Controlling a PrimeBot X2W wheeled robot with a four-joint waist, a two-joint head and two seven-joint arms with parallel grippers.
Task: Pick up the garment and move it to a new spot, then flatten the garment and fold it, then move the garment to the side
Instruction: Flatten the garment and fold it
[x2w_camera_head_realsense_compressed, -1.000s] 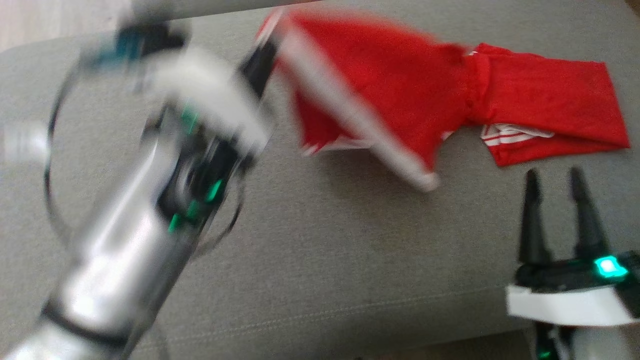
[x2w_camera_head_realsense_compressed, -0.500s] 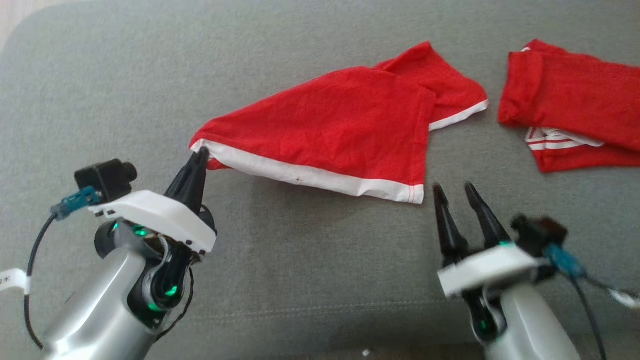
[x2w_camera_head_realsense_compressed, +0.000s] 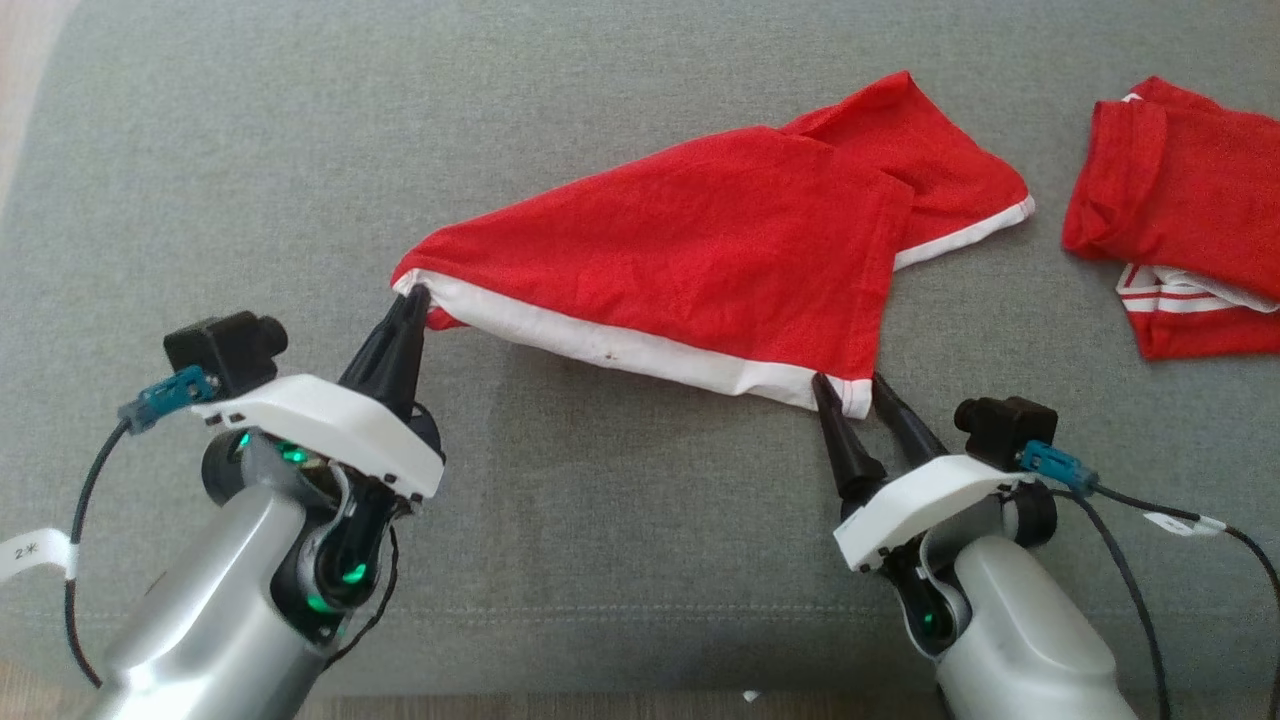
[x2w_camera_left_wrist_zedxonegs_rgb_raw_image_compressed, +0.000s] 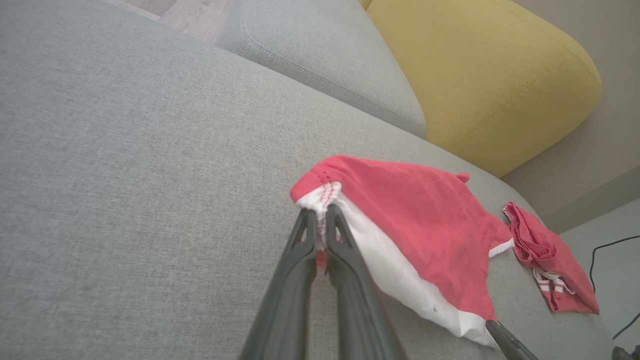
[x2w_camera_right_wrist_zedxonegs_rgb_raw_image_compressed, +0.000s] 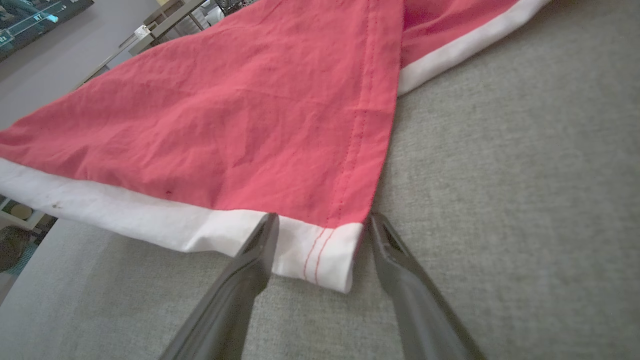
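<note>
A red garment (x2w_camera_head_realsense_compressed: 690, 270) with a white hem lies partly spread at the centre of a grey sofa seat (x2w_camera_head_realsense_compressed: 620, 530). At its 9 o'clock corner the left end effector (x2w_camera_head_realsense_compressed: 415, 297) is clamped tight on the hem. At 5 o'clock the right end effector (x2w_camera_head_realsense_compressed: 850, 383) has its fingers apart, straddling the other hem corner. A bunched red cloth (x2w_camera_head_realsense_compressed: 1180, 250) with white stripes lies at 3 o'clock, apart from the garment.

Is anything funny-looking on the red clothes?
Yes. The red garment lies crooked, its far corner bunched, and its white hem has small dark specks. The left gripper pinches one hem corner.
</note>
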